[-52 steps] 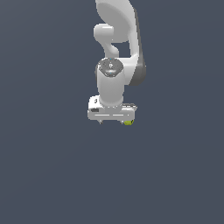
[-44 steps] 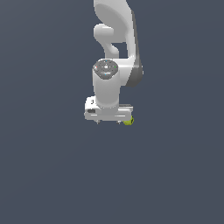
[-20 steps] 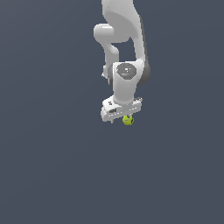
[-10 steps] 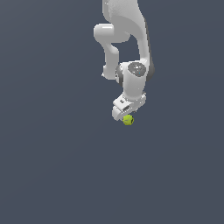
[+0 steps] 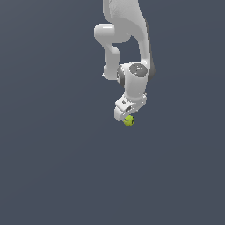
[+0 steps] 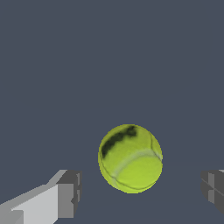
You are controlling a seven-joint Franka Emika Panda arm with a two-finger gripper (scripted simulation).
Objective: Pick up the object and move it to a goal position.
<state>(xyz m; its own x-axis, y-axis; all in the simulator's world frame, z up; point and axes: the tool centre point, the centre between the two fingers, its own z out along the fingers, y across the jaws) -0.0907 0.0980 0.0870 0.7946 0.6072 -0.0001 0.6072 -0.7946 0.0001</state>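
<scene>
Yellow-green and seamed like a tennis ball, the ball [image 6: 130,158] is seen in the wrist view lying on the plain grey floor [image 5: 52,167] between the two dark fingertips [image 6: 70,193], with a clear gap on either side. The gripper [image 5: 125,115] is held wide apart and directly over the ball, nothing gripped. It is judged to be so placed that a short descent and a closing would centre the grasp.

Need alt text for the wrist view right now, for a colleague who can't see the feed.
A yellow-green tennis ball with a white seam and a dark smudge sits between the two gray fingertips of the open gripper, touching neither. Everything behind it is a plain dark gray surface.
</scene>
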